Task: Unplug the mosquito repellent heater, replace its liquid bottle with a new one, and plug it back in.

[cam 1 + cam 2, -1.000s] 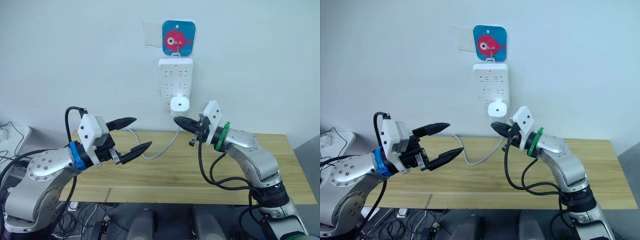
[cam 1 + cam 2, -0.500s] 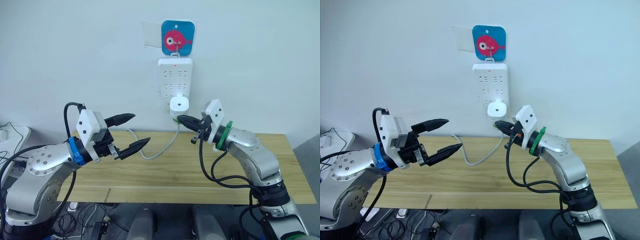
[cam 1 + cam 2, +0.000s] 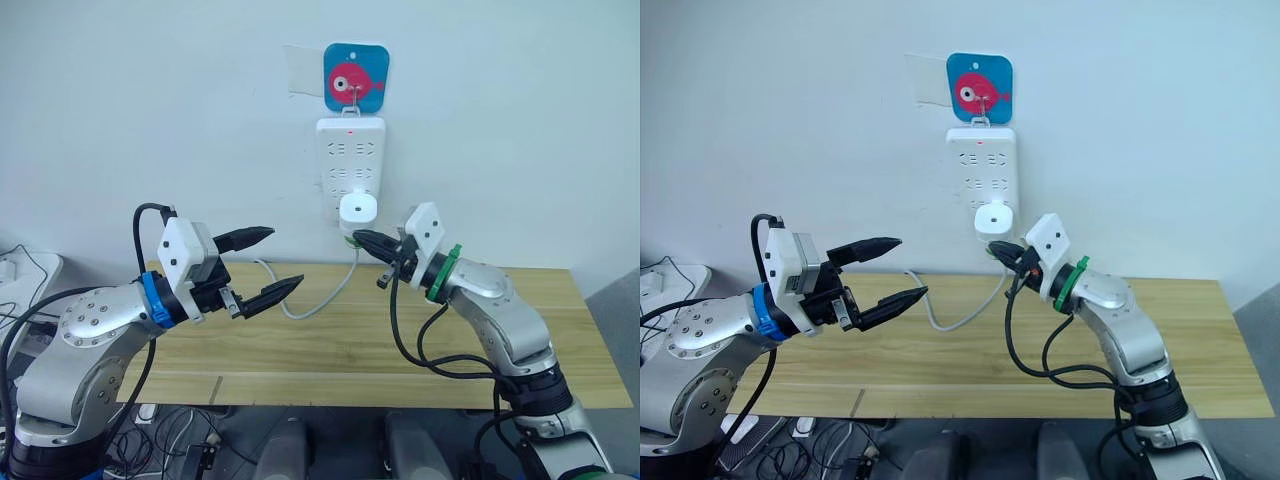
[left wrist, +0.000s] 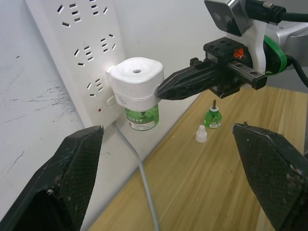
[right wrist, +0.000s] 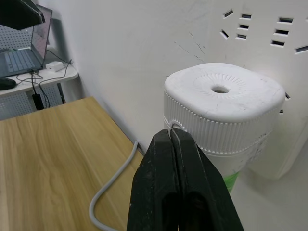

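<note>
The white mosquito repellent heater (image 3: 359,208) sits plugged into the lower part of a wall power strip (image 3: 351,150). A green liquid bottle (image 4: 142,118) hangs under the heater. My right gripper (image 3: 357,237) is shut, and its tips touch the heater's ribbed side (image 5: 216,130) just above the bottle. My left gripper (image 3: 285,258) is open and empty, hovering over the table's left part, well left of the heater. A second green bottle (image 4: 213,118) and a white cap (image 4: 201,134) stand on the wooden table (image 3: 350,350) near the wall.
A blue plaque with a pink fish (image 3: 357,75) hangs above the strip. The strip's grey cable (image 3: 320,297) drops onto the table and loops left. A low white side table (image 3: 20,265) with cables stands at the far left.
My right gripper has edged slightly forward to the heater's side. My left gripper has barely moved and stays open.
</note>
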